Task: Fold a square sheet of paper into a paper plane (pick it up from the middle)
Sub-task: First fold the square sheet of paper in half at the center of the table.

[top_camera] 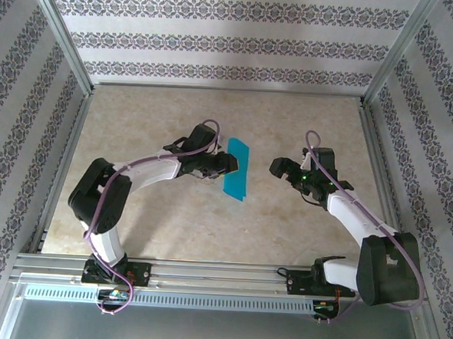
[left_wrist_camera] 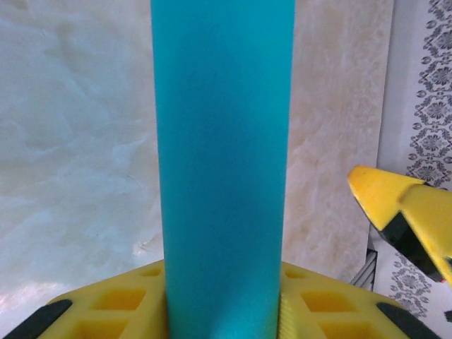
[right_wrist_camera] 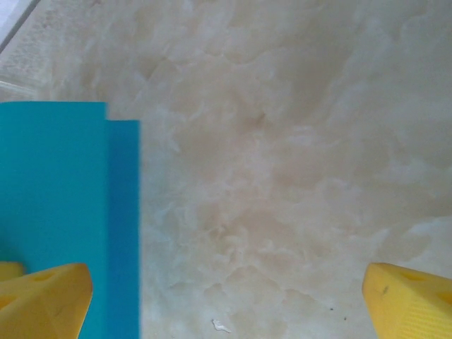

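The square sheet of paper [top_camera: 236,170] is teal-blue and folded into a narrow strip, held above the marble table near its middle. My left gripper [top_camera: 224,165] is shut on its left side. In the left wrist view the sheet of paper [left_wrist_camera: 222,155] rises as an upright band out of my left gripper [left_wrist_camera: 222,300], with yellow fingers [left_wrist_camera: 106,304] pressed to both of its sides. My right gripper [top_camera: 282,170] stands open just right of the sheet. In the right wrist view the sheet of paper [right_wrist_camera: 63,205] shows two offset layers at the left, by one finger of my right gripper [right_wrist_camera: 226,304].
Aluminium frame posts [top_camera: 62,33] and patterned walls enclose the marble table [top_camera: 169,220] on three sides. A metal rail [top_camera: 220,277] runs along the near edge by the arm bases. A tiny white scrap [right_wrist_camera: 221,325] lies on the table under my right gripper.
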You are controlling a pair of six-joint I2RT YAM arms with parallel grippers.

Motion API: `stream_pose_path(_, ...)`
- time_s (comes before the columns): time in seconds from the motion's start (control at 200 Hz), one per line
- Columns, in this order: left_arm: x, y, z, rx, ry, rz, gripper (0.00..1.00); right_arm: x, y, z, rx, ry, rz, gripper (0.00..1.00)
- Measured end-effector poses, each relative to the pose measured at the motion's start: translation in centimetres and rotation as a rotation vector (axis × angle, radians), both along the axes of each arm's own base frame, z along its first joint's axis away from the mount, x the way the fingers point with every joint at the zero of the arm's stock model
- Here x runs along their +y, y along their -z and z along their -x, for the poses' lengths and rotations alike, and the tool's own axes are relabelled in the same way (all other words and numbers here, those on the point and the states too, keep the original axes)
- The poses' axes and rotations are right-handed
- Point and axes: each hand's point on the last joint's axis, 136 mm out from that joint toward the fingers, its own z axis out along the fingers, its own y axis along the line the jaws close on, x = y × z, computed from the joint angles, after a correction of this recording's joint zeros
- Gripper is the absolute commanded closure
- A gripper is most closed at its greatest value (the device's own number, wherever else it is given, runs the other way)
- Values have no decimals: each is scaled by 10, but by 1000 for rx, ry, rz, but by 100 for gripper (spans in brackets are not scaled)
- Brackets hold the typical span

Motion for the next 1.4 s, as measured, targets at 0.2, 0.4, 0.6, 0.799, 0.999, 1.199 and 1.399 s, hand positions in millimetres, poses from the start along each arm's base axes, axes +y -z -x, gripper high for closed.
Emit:
stream_pose_path(0.2,2,44,7,86,10,-22,62,7,-1,3,-4,-29,-42,2)
stream_pose_path(0.4,12,65,8,116,-21,-69,61,12,7,6,36,-35,-77,2)
stream_pose_path(0.6,20,75,6,122,-52,-115,62,18,20,6,86,-34,-104,2)
stream_pose_path(0.799,22,79,6,125,-61,-134,64,26,26,7,108,-45,-115,2)
stream_pose_path(0.999,24,81,6,125,-62,-143,66,28,29,7,115,-50,-116,2)
stream_pose_path(1.199,25,83,7,104,-33,-160,67,28,34,7,130,-48,-114,2)
stream_pose_path(1.399,25,85,8,100,-14,-172,67,29,37,9,145,-46,-119,2)
